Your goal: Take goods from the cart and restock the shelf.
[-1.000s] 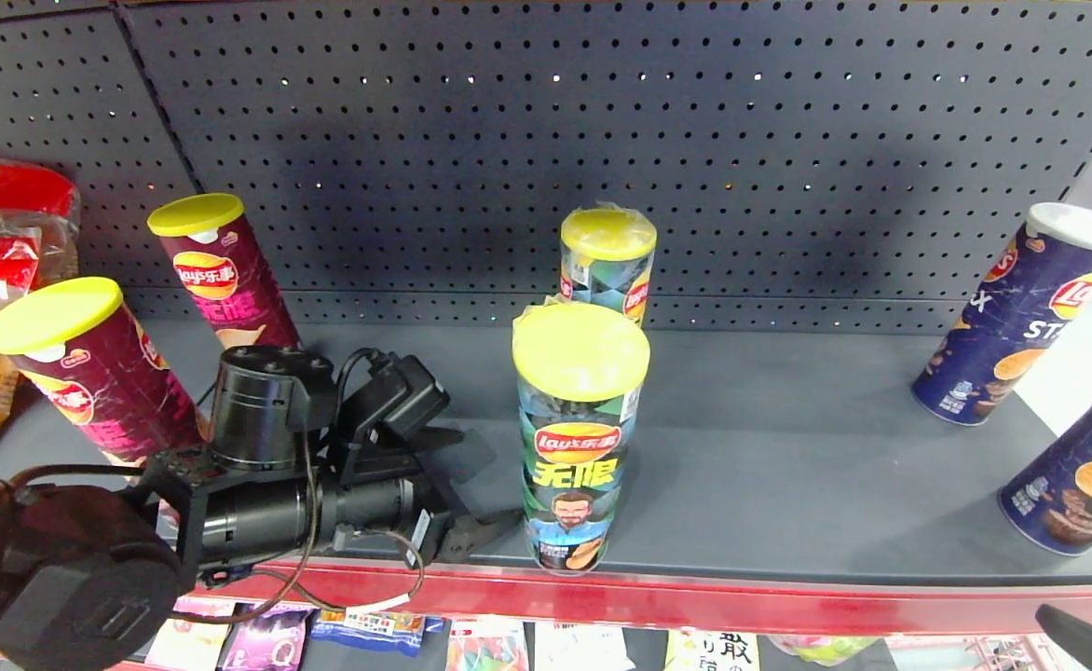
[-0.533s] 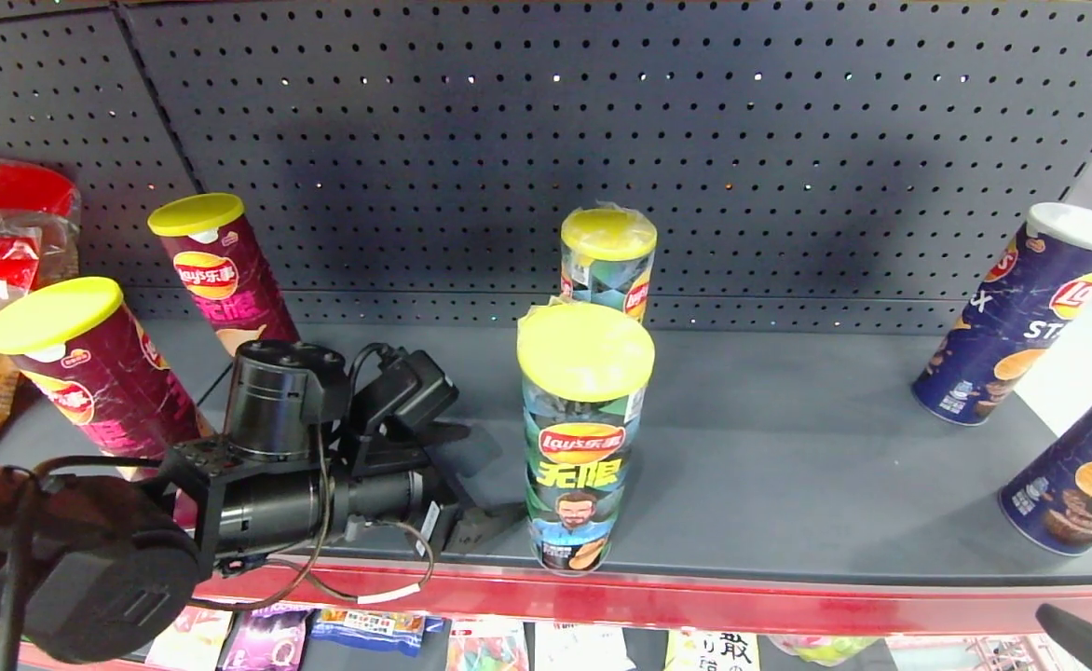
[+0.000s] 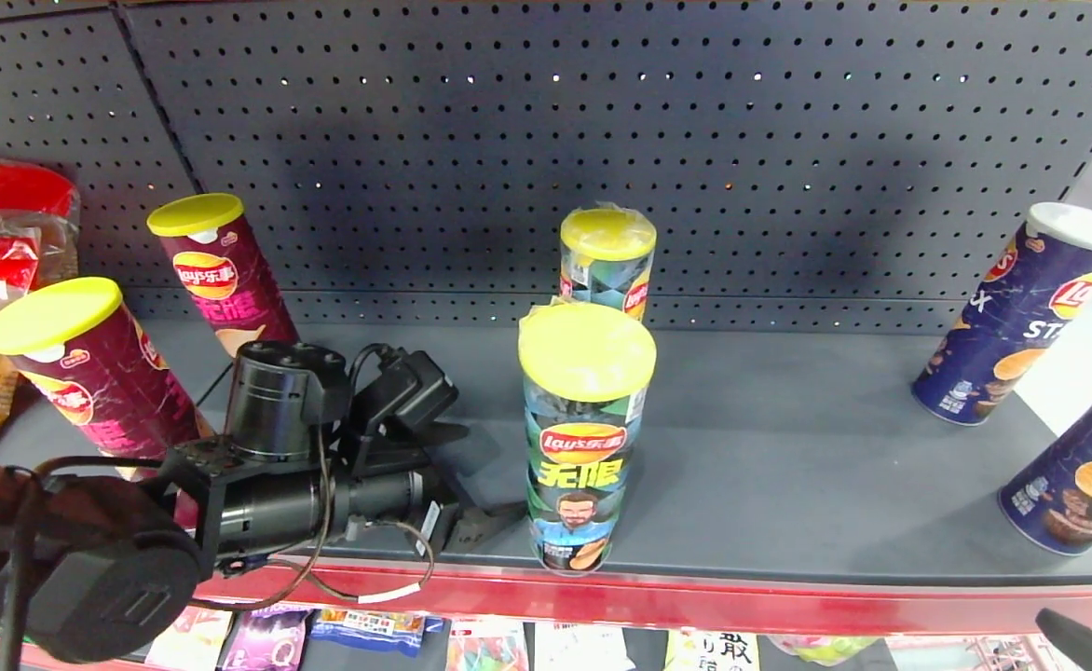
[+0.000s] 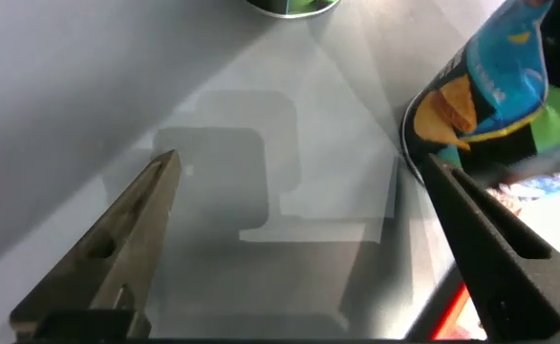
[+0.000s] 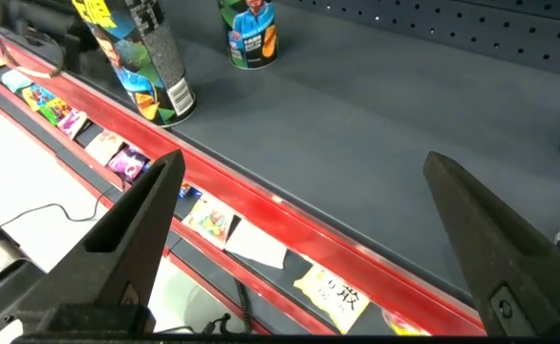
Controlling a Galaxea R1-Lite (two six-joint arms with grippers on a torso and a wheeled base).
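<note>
One green can [image 3: 583, 438] is found upright, long axis vertical, at the front edge of the shelf [image 3: 788, 466], just right of the left gripper [image 3: 476, 480], whose jaws are spread wide and empty; the left arm is judged nearer.

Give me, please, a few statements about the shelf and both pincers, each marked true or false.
1. The left pincer is open beside the front green can. True.
2. The front green can lies on its side. False: it stands upright near the red front edge of the shelf.
3. The rear green can stands behind the front one, close to the pegboard. True.
4. The right pincer is shut on a can. False: it is open and empty, out in front of the shelf.
5. The front maroon can has a white lid. False: its lid is yellow.
</note>
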